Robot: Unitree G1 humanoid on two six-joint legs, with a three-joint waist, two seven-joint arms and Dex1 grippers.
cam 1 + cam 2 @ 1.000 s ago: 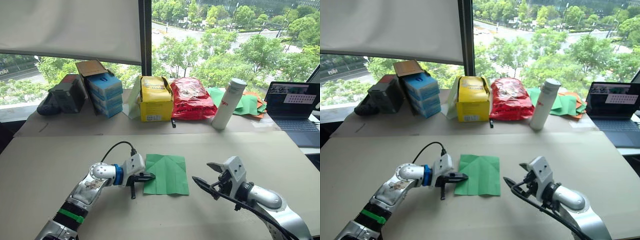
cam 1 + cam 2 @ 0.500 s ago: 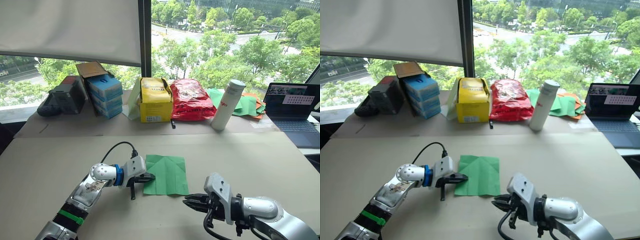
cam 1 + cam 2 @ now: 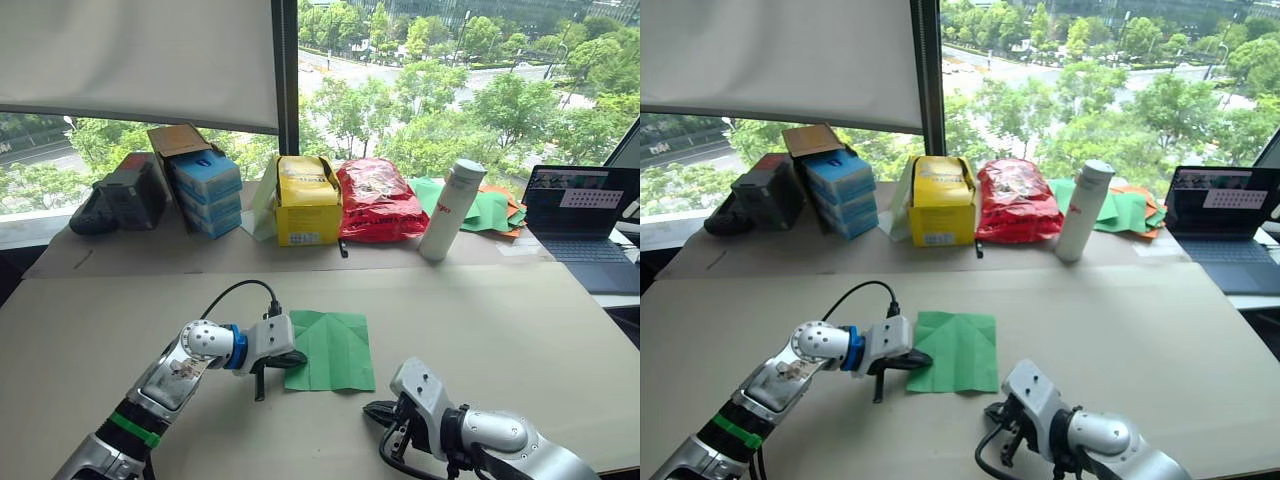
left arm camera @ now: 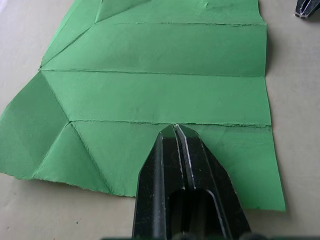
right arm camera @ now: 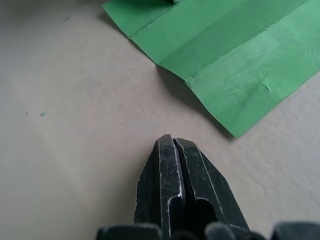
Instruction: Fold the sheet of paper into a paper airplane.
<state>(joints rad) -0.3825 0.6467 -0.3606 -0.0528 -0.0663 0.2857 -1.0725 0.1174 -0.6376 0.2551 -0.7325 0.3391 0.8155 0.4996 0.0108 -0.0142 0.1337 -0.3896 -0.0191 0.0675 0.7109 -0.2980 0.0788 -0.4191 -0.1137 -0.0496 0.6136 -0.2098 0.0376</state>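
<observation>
From the head camera I see the thin green sheet of paper with crease lines [image 3: 331, 349] lying flat on the beige desk [image 3: 520, 310]. My left end effector [image 3: 283, 359] rests on its left edge. At the left wrist, its fingers are pressed together on the paper. At the right wrist, the right end effector [image 5: 172, 141] is closed, empty, just short of the sheet's corner.

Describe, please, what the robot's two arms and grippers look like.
Both arms are silver-grey metal with white housings behind two black fingers. The left gripper has a blue wrist ring, a looping black cable and a green band up its forearm. The right gripper trails black cables beneath it.
</observation>
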